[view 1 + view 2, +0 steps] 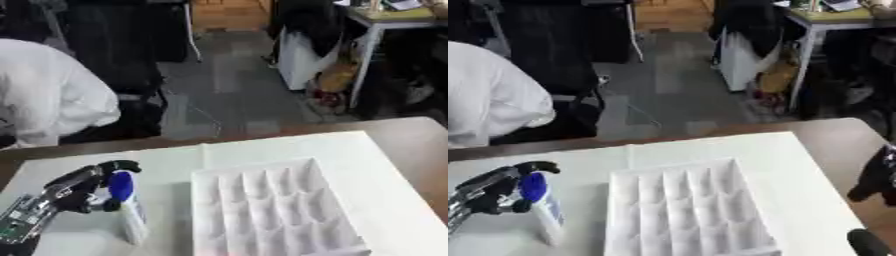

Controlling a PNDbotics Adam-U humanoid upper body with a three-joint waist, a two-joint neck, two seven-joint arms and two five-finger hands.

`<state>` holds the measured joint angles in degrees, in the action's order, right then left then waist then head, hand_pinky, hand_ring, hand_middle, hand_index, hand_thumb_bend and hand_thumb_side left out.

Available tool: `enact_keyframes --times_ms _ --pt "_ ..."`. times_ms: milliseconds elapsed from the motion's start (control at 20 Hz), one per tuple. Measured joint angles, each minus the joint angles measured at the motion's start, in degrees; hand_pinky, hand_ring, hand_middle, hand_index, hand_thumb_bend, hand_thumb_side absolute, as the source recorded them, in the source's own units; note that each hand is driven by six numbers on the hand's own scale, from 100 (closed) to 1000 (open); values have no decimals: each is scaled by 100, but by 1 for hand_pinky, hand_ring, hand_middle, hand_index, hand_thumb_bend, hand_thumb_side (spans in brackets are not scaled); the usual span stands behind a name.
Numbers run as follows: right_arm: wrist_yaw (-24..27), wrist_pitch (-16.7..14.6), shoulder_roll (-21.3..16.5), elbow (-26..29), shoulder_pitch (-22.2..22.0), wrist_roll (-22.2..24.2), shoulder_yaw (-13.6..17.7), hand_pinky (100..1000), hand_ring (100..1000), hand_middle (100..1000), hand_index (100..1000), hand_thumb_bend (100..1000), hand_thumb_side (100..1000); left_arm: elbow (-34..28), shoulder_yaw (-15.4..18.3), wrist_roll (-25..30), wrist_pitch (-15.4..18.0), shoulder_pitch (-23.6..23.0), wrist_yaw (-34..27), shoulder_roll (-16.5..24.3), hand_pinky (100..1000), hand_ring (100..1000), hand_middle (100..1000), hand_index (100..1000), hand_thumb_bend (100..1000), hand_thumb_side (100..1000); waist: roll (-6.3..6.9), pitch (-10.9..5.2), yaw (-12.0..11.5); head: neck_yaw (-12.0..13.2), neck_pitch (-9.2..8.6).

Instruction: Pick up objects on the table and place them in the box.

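Observation:
A white bottle with a blue cap (128, 204) stands tilted at the left of the white table top. My left hand (77, 189) is open round its upper part, fingers over the blue cap. To its right lies the white box (273, 210), a tray with many small compartments, all of them empty as far as I can see. My right hand (878, 176) shows only as a dark shape at the right edge of the right eye view, off the white sheet and apart from the box.
The white sheet (289, 147) covers most of the brown table (422, 150), whose wood shows at the right. A person in white (48, 95) sits beyond the far left edge. Chairs and a desk stand further back on the floor.

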<state>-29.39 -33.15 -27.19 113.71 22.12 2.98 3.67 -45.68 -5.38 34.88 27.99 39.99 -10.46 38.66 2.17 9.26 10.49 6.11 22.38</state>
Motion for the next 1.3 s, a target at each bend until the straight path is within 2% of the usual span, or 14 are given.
enact_keyframes --times_ms 1300 --pt "50 -11 0 0 95 64 -2 284 393 226 482 383 780 113 -66 71 -70 -158 173 -271 763 574 858 946 1000 502 2 -4 32 45 -10"
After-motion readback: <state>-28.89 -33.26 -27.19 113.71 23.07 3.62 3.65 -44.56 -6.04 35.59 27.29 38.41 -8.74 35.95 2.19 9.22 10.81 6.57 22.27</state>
